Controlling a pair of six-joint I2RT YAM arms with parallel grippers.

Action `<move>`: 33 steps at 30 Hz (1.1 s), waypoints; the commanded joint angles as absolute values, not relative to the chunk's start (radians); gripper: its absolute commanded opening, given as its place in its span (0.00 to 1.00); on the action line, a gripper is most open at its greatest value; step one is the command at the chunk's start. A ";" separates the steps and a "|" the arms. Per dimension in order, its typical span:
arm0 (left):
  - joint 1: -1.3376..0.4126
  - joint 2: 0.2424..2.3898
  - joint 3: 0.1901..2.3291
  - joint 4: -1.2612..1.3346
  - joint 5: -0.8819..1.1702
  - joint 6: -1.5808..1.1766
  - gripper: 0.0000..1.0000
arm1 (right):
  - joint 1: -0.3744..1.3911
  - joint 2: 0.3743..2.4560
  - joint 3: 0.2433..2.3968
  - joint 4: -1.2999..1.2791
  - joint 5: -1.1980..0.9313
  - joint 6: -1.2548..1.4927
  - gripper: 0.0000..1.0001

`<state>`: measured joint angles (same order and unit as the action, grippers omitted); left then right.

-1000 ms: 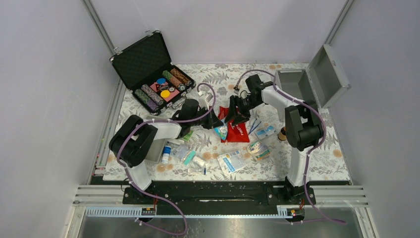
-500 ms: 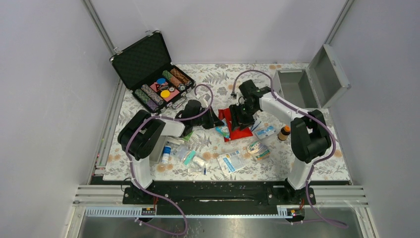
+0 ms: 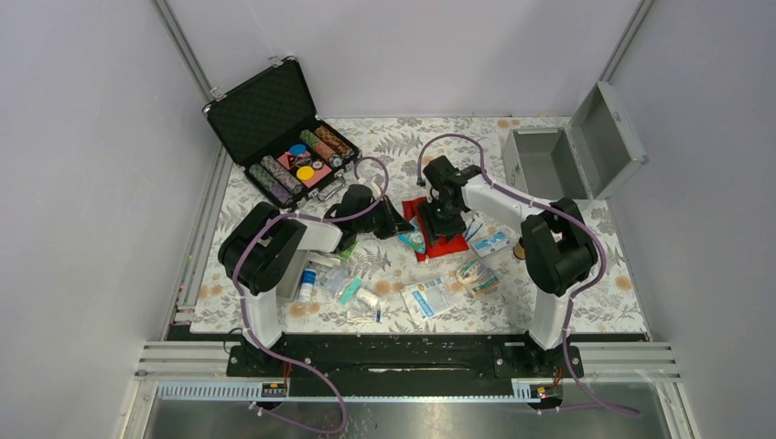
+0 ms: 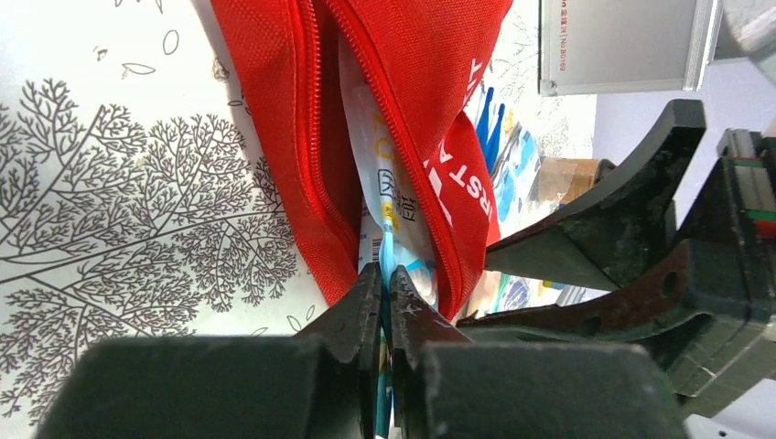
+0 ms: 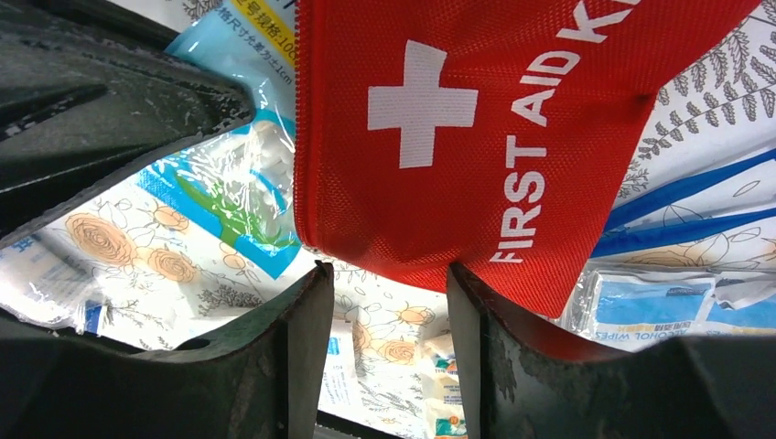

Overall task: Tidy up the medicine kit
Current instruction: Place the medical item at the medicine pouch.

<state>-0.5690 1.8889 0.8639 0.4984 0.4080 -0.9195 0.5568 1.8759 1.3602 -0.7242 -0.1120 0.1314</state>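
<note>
Pinching a plastic packet [image 4: 395, 197] with blue and white print, the left gripper [image 4: 385, 279] has its fingers pressed together on the packet's near end; the far end of the packet lies inside the unzipped mouth of the red pouch [image 4: 403, 82]; the zip edges sit on either side of the packet.

Red pouch lies flat on the floral tablecloth [image 3: 595, 283], mid-table, white cross and "FIRST AID" lettering facing up in the right wrist view.

Right gripper [image 5: 384, 283] is over the pouch from the other side; fingers spread, open gap between them with tablecloth and small packets showing; fingertips just at the pouch's edge; contact cannot be told.

The two grippers stand close together at the pouch, left one at its open side.

Medicine kit [image 3: 547, 163] sits at the far right corner of the table, well apart from both grippers; its lid [image 3: 608, 137] is swung open and stands to the right of the box.

Black case [image 3: 274, 119] with coloured chips sits open at the far left.

Loose sachets [image 3: 430, 297] lie scattered near the table's near edge; a small brown bottle [image 3: 522, 247] stands to the right of the pouch.
</note>
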 commanded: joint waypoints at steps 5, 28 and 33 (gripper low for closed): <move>-0.566 1.875 0.881 0.495 0.340 -0.983 0.00 | 0.593 1.876 1.392 -0.711 -0.080 0.144 0.56; -0.617 1.867 0.847 0.477 0.246 -0.943 0.00 | 0.615 1.964 1.459 -0.701 -0.030 0.191 0.52; -0.621 1.877 0.846 0.442 0.224 -0.933 0.00 | 0.609 1.968 1.464 -0.678 -0.017 0.200 0.54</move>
